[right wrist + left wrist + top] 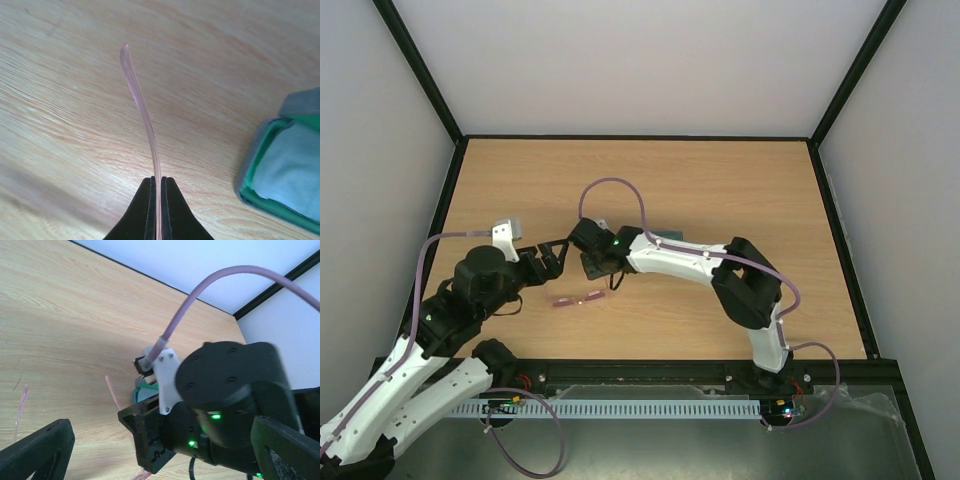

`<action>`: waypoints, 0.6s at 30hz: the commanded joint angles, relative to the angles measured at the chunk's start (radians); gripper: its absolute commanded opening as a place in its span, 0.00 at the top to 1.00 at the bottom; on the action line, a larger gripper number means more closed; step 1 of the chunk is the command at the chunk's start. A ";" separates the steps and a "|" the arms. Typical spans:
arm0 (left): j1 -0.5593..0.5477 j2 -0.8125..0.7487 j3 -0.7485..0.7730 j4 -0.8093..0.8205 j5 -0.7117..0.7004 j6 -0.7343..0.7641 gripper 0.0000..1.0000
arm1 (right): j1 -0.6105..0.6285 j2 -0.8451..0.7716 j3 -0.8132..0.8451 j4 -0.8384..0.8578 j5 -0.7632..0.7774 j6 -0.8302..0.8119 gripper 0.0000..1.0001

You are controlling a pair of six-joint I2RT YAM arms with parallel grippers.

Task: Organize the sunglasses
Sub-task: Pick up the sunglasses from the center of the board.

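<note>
Right wrist view puts my right end effector point(158, 184) first. Its two fingers are pressed together on a slim pink temple arm point(144, 112) of the sunglasses, which curves away from the tips over the wood. From above, the sunglasses point(578, 299) sit low over the near-middle of the bench, between my two arms. Whether the frame touches the wood I cannot tell. My left end effector point(552, 257) stands just beside them, its fingers spread wide with nothing between them.

I judge the step in hand to be carrying the glasses to the case point(248, 172). It is the blue-grey one with green lining, just right of my grip, with a light blue cloth point(292, 162) lying inside. My pinch is on one thin, springy arm alone, so the frame may swing or twist. I should move slowly and squeeze gently. The open left side could steady the frame or fold the other arm before I lower the glasses in.

The bench point(740, 185) is pale wood grain, edged in black framing, with plain white walls point(640, 60) around it.
</note>
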 commanded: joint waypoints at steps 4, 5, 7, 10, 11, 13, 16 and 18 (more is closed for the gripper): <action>-0.002 0.003 0.036 -0.025 0.027 0.021 0.01 | 0.004 -0.153 -0.012 -0.083 0.083 -0.045 0.99; -0.002 0.002 0.037 -0.019 0.029 0.020 0.01 | 0.005 -0.175 -0.037 -0.083 0.090 -0.049 0.98; -0.003 0.011 0.037 -0.005 0.030 0.022 0.01 | 0.001 -0.220 -0.083 -0.087 0.108 -0.060 0.99; -0.001 0.046 0.042 0.017 0.038 0.030 0.01 | -0.023 -0.306 -0.186 -0.072 0.119 -0.079 0.99; -0.002 0.062 0.042 0.026 0.045 0.031 0.01 | -0.037 -0.343 -0.222 -0.062 0.112 -0.084 0.99; -0.001 0.087 0.035 0.048 0.055 0.028 0.01 | -0.073 -0.427 -0.295 -0.046 0.098 -0.097 0.99; -0.001 0.113 0.011 0.091 0.057 0.018 0.01 | -0.135 -0.537 -0.388 -0.032 0.080 -0.114 0.99; -0.001 0.138 -0.002 0.118 0.059 0.014 0.01 | -0.172 -0.607 -0.441 -0.030 0.075 -0.124 0.99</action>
